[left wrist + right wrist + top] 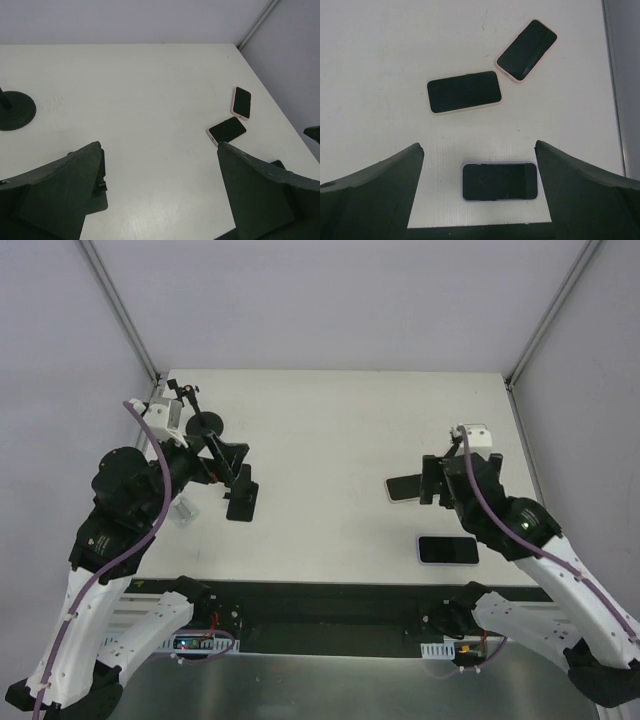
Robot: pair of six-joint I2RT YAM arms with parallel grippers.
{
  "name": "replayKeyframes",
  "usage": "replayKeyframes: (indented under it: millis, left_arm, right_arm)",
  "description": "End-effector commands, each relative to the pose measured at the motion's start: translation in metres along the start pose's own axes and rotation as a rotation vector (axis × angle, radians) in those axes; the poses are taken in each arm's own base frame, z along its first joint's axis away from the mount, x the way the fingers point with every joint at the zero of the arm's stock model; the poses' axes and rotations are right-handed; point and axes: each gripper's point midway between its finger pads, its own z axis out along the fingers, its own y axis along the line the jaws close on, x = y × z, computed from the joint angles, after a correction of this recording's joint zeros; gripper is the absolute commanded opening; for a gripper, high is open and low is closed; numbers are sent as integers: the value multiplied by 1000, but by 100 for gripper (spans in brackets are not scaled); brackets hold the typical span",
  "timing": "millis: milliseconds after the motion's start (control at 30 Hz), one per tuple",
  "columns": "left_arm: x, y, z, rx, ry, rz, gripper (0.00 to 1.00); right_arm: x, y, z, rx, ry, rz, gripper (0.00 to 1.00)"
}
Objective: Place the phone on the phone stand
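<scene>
Nothing is done yet: the phone stand (242, 502) is bare, while the lavender-cased phone (500, 181), white-cased phone (464, 92) and pink-cased phone (526, 50) lie flat on the table (330, 420), well right of it. The right gripper (479, 150) hovers over them, jaws spread, empty. The left gripper (160, 150), also spread and empty, sits beside the stand. Grasping, carrying and seating remain.

A white table (340, 410) sits between plain lilac-grey walls (330, 300) (evenly lit).

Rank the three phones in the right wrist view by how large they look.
1. Lavender-cased phone, nearest the camera.
2. White-cased phone, almost the same apparent size.
3. Pink-cased phone, farthest away; distance may explain this, so true sizes could match.
</scene>
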Motion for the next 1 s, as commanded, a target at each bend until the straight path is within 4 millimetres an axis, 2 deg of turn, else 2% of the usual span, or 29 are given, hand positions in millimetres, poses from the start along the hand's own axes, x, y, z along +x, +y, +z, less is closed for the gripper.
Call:
replayKeyframes:
  millis: [0,33,67,100,133,167,200,233,267,300,333,367,400,433,467,533,567,667,767,833,867,933,967]
  left_arm:
    - [32,1,8,26,98,-18,99]
    - [37,0,8,31,110,-27,99]
    - [38,0,9,31,113,-35,99]
    - [39,1,6,28,114,-41,98]
    - [40,1,5,24,115,-64,98]
    - [41,-1,4,29,116,-85,97]
    - [41,-5,-1,45,111,-105,97]
    - [45,-8,-3,60,120,-134,97]
    - [45,-15,-10,101,115,-142,97]
    - [45,-17,-14,109,110,-153,98]
    - [50,-16,-18,107,116,-156,98]
    - [47,-17,-28,118,84,-153,98]
    - [45,-15,-34,109,64,-148,98]
    - [50,-12,-40,97,67,-146,99]
    - [45,-13,-53,106,26,-138,99]
    - [50,-5,-65,76,12,-128,99]
    - [49,-5,-78,78,-20,-127,99]
    - [57,2,-94,55,-31,-121,99]
    - [69,7,-100,35,0,-124,99]
    - [74,8,-102,24,22,-139,99]
    - [77,8,-102,26,35,-147,99]
    - [84,7,-103,27,59,-178,99]
    - [86,5,-104,35,66,-188,99]
  right_arm:
    - [6,36,20,-52,104,20,96]
    - [5,51,23,-101,115,19,96]
    - [11,75,28,-183,158,19,96]
    - [2,96,33,-262,133,53,96]
    - [2,116,34,-342,138,67,96]
    - [7,148,31,-478,176,118,96]
    - [-18,178,33,-595,88,202,96]
    - [-10,199,34,-681,96,238,96]
    - [-5,230,31,-807,129,253,96]
    - [-29,253,28,-893,56,337,96]
    - [-34,272,24,-942,53,350,96]
    - [-20,295,37,-965,110,341,96]
    - [-27,312,37,-1004,96,358,96]
    - [-38,333,27,-1044,75,350,96]
    - [-21,352,42,-1028,117,324,96]
    - [-16,378,40,-1042,104,285,96]
    - [-15,395,46,-1053,107,280,96]
    - [-9,428,50,-1131,118,322,96]
    - [6,451,60,-1153,161,397,96]
    - [11,465,60,-1158,172,412,96]
    - [21,471,64,-1143,188,408,99]
    - [24,481,59,-1090,139,407,99]
    - [31,484,62,-1042,128,383,99]
